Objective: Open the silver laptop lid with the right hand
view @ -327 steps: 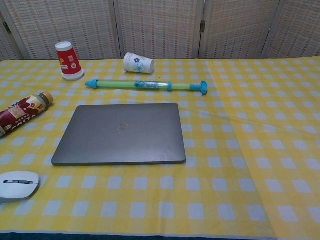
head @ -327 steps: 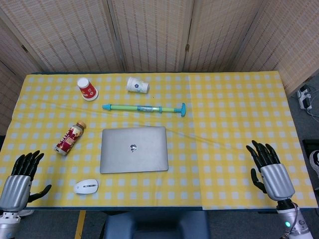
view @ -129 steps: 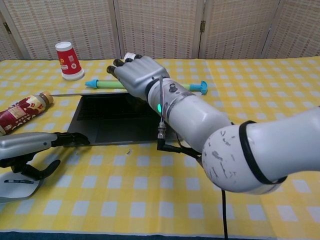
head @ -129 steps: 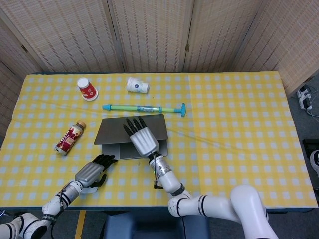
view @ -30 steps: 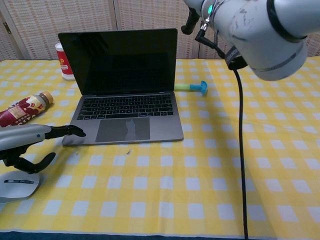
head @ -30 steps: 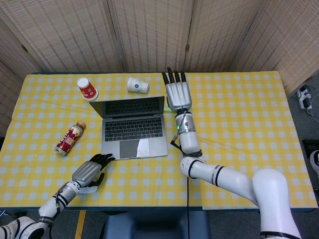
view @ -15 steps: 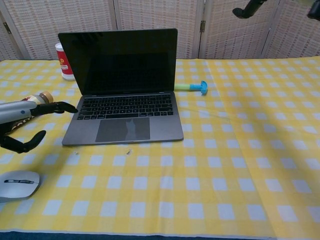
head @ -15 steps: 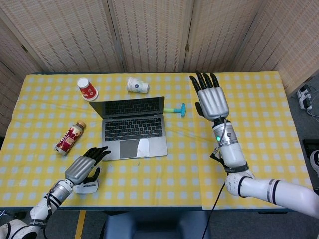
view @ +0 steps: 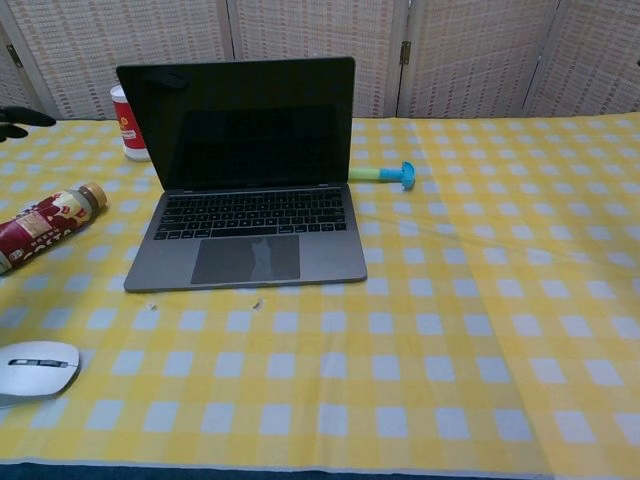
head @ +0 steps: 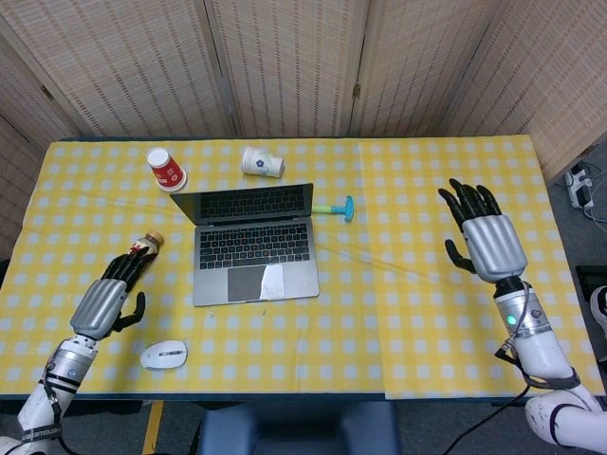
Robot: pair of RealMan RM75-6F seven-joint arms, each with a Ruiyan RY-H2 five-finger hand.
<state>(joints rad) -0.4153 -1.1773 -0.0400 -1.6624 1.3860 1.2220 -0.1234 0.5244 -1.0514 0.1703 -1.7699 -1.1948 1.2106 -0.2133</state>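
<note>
The silver laptop [head: 254, 245] [view: 250, 200] stands in the middle of the checked table with its lid raised upright and its dark screen facing me. My right hand [head: 486, 241] hovers far to the right of it, fingers spread, holding nothing. My left hand [head: 106, 299] hangs over the table's left side, just below the bottle, fingers apart and empty. In the chest view only a dark fingertip [view: 22, 117] shows at the left edge.
A red-labelled bottle [head: 138, 258] [view: 45, 227] lies left of the laptop. A white mouse [head: 163, 354] [view: 36, 361] sits near the front edge. A red cup [head: 166, 169], a white cup [head: 262, 161] and a green-blue stick [head: 334, 207] [view: 385, 174] lie behind the laptop.
My right hand has swung from beside the laptop lid out to the right side of the table. My left hand has drawn back to the left. The laptop stays open.
</note>
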